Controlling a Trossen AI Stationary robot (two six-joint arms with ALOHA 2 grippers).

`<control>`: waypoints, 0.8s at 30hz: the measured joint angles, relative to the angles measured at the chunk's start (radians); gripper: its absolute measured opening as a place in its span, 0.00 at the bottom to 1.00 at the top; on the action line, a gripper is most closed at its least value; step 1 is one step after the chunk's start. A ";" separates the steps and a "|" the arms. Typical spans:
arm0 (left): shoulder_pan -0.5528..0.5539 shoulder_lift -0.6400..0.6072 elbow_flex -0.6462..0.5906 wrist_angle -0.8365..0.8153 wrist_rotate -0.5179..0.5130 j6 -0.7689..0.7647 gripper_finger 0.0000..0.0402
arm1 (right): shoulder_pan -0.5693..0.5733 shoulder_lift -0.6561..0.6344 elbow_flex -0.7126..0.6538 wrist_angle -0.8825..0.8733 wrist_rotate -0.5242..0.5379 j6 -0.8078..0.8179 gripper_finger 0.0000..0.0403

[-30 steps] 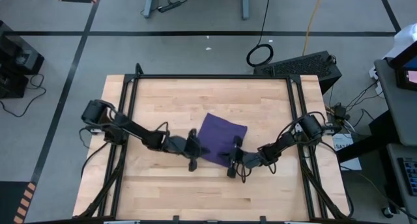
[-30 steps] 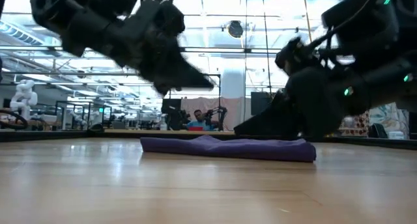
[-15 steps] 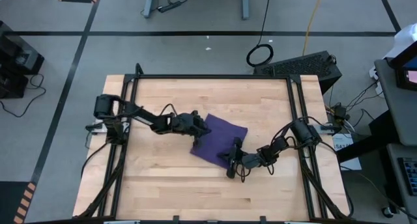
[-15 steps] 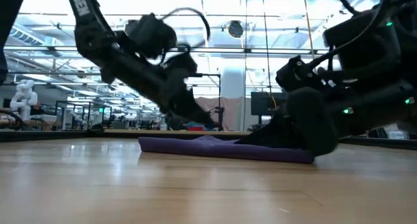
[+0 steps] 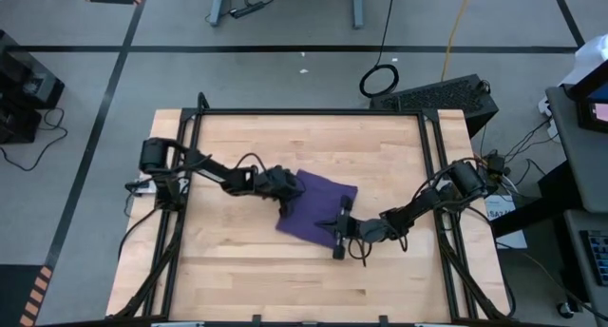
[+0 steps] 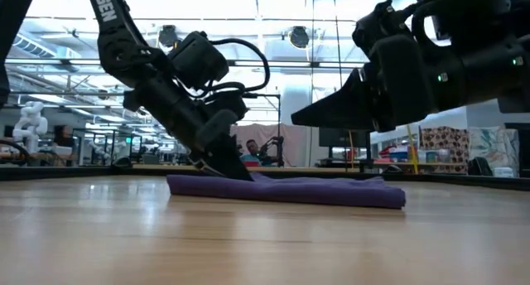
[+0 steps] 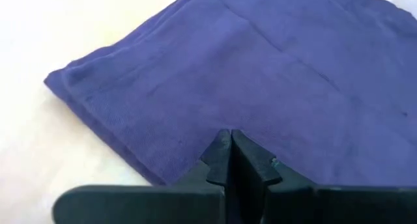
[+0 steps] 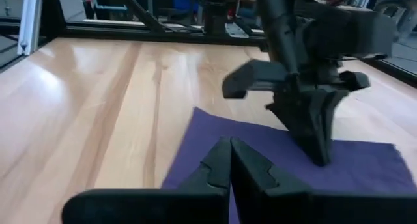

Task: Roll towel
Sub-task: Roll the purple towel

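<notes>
The purple towel [image 5: 313, 205] lies flat mid-table. The left gripper [image 5: 286, 200], fingers closed together and apparently empty, presses its left edge; the right gripper [image 5: 339, 234], closed and empty, hovers above its near-right edge.

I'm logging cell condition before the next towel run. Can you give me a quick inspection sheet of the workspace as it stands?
Surface: wooden table, bare apart from the towel.
Job's things: purple towel lies flat, folded, not rolled.
Clutter: nothing seen on the table.
Grippers: left end effector shut, tips pressing on the towel's left edge; right end effector shut, raised above the towel's near corner.
Cables: loops along both arms; a coiled cable on the floor beyond the table.
Surroundings: black case behind the table; a person far off in the low view.
</notes>
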 joint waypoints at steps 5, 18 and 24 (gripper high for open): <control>-0.045 -0.031 -0.001 -0.078 -0.006 -0.099 0.04 | 0.002 -0.002 0.000 -0.076 -0.012 0.052 0.00; -0.172 -0.290 -0.007 -0.287 -0.166 -0.225 0.04 | 0.006 -0.008 0.000 -0.324 -0.050 0.281 0.00; -0.174 -0.347 -0.007 -0.261 -0.219 -0.062 0.04 | -0.081 -0.079 0.076 -0.444 -0.121 0.295 0.00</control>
